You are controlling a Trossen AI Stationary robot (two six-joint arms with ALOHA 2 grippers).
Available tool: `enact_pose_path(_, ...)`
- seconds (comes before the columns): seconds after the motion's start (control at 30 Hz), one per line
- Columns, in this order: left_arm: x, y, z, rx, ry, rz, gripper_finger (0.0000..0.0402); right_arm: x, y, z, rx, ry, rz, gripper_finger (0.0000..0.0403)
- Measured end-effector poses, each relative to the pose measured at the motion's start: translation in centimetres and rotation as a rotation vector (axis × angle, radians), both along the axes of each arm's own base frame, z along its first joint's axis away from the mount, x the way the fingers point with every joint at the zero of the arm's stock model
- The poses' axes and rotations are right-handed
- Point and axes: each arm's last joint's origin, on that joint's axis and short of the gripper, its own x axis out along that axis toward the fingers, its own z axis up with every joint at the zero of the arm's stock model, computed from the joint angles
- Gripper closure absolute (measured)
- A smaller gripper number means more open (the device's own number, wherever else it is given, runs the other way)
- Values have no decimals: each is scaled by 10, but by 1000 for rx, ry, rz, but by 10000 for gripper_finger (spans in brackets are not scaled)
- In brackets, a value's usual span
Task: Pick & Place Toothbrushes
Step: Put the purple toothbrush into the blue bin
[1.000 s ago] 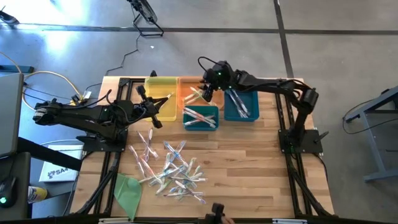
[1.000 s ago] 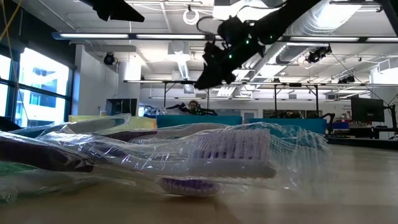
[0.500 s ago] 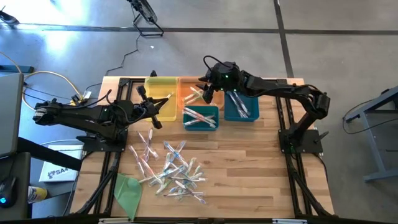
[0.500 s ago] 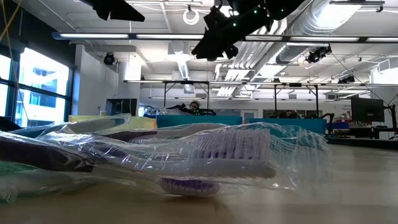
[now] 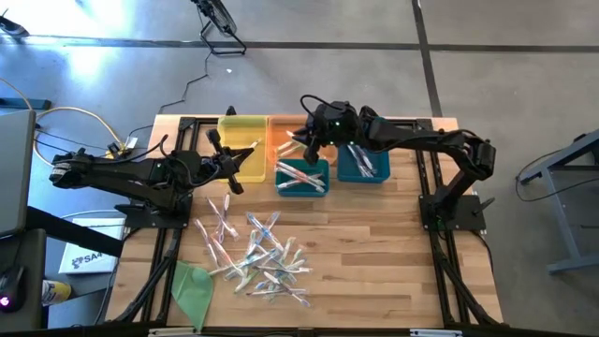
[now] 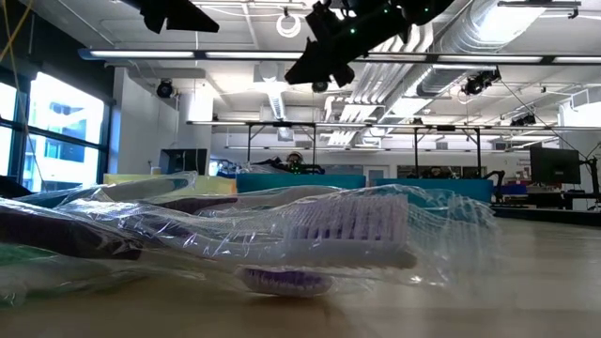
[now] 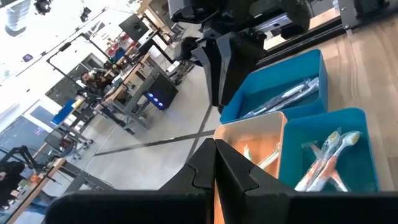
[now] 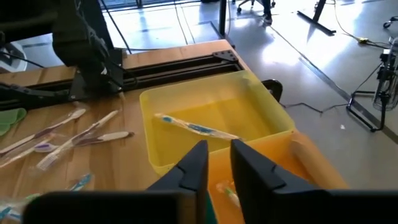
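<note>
Several wrapped toothbrushes point(image 5: 255, 253) lie loose on the wooden table, and one fills the front of the low view point(image 6: 347, 230). More lie in the yellow bin point(image 8: 193, 127), the orange bin point(image 5: 290, 136), the teal bin point(image 5: 301, 176) and the blue bin point(image 5: 363, 159). My right gripper point(image 5: 307, 140) hangs above the orange and teal bins, high in the low view point(image 6: 305, 73). Its fingers point(image 8: 217, 163) stand a little open with nothing between them. My left gripper point(image 5: 227, 171) waits beside the yellow bin, shut point(image 7: 214, 168) and empty.
The four bins stand in a cluster near the table's far edge. A flat green sheet point(image 5: 192, 285) lies at the near left corner. Bare wood point(image 5: 393, 253) lies to the right of the toothbrush pile. The left arm point(image 8: 81, 43) reaches in beside the yellow bin.
My right gripper has risen well above the bins and now sits higher in the low view. In the high view it stays over the orange bin, while the arm's elbow has swung outward. The toothbrushes and bins have not moved.
</note>
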Motion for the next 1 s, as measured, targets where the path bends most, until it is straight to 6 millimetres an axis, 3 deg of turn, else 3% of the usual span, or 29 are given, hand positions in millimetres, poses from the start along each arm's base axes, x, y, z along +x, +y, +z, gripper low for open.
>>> enact_pose_path(0.17, 0, 0, 0, -7, -3, -12, 402, 2, 6, 0, -1, -3, 17, 394)
enact_pose_path(0.57, 1, -1, 0, -10, -3, -35, 402, 9, 32, 4, 57, -36, 21, 400)
enact_pose_path(0.77, 0, -1, -1, -9, 4, -35, 402, 1, 59, 23, 50, -89, 32, 400)
enact_pose_path(1.0, 0, -1, -3, -8, 35, -35, 402, -21, 90, 22, 18, -123, 2, 400)
